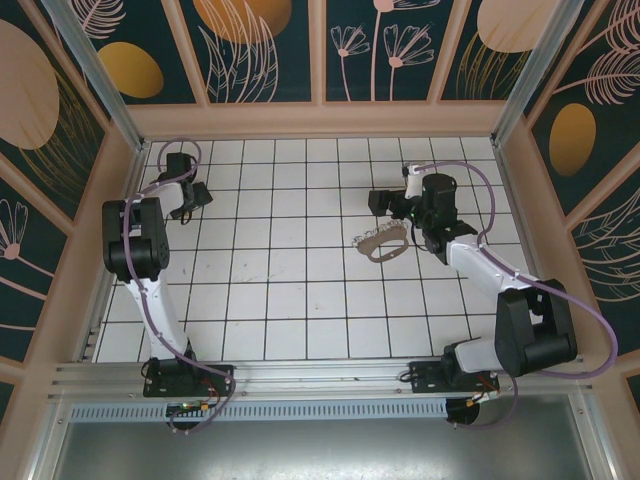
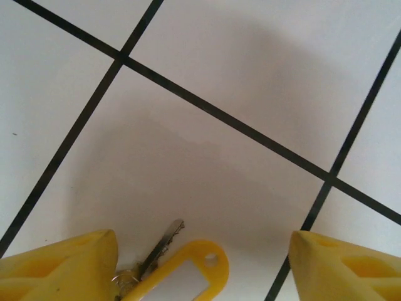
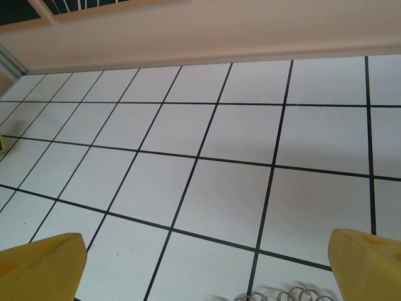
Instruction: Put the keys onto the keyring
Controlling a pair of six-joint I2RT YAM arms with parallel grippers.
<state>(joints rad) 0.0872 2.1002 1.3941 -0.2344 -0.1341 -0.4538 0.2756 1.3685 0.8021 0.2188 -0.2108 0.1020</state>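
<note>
Now straddling lone silvery key and yellow tag with left pincer: fingers apart, nothing gripped, at 10 o'clock on bench, probably lined up for pickup. Hovering right pincer at 2 o'clock from centre, spread wide and empty, just beside keyring with fringe of wire rings; apparently placed there to steady loop for threading.

Bright, even light; soft grey shadow on the floor tiles; close-ups slightly blurred
</note>
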